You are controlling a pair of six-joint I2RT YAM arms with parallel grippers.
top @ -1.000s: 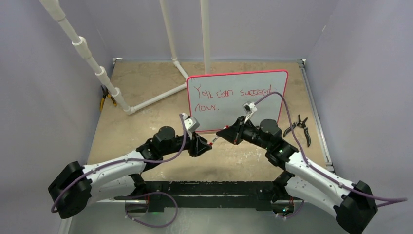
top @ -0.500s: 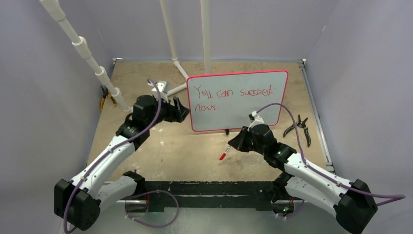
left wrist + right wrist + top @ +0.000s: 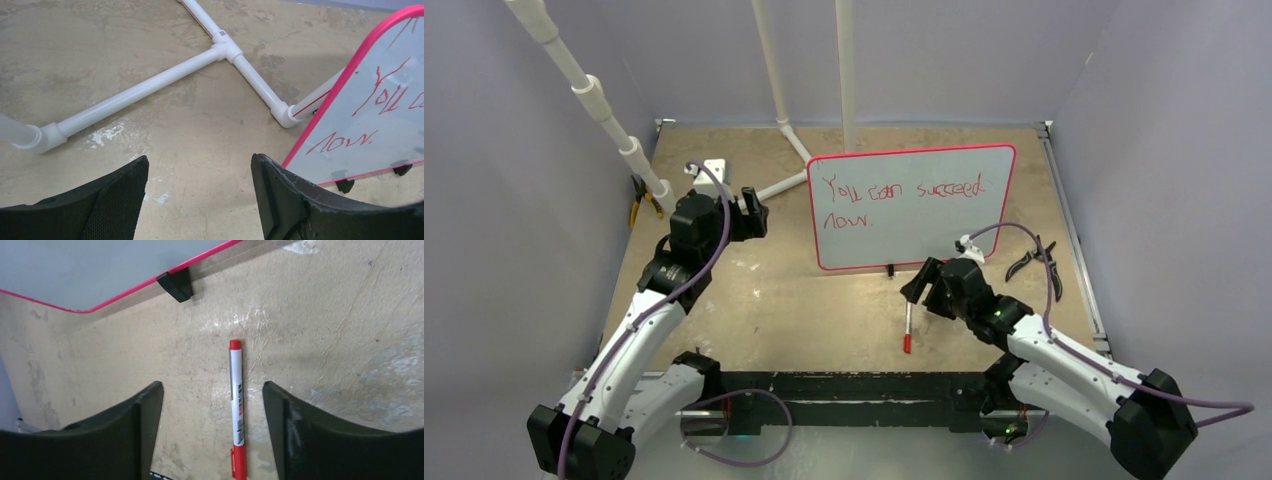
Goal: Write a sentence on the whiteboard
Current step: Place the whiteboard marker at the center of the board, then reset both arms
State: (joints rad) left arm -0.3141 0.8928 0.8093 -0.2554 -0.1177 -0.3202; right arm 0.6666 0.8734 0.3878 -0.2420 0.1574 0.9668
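Right wrist shows marker (image 3: pixel 238 400) lettering unseen from above; left hand (image 3: pixel 200 159), right hand (image 3: pixel 212 385) released

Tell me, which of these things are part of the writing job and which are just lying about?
Part of the job: the whiteboard, the red sentence written on it, and the red-capped marker lying flat in front of it.
Just lying about: the black pliers, the yellow-handled tool, the white pipes.

Soft, even light falls from overhead; shadows on the surface (image 3: pixel 824 310) are faint, and the pictures stay sharp throughout.
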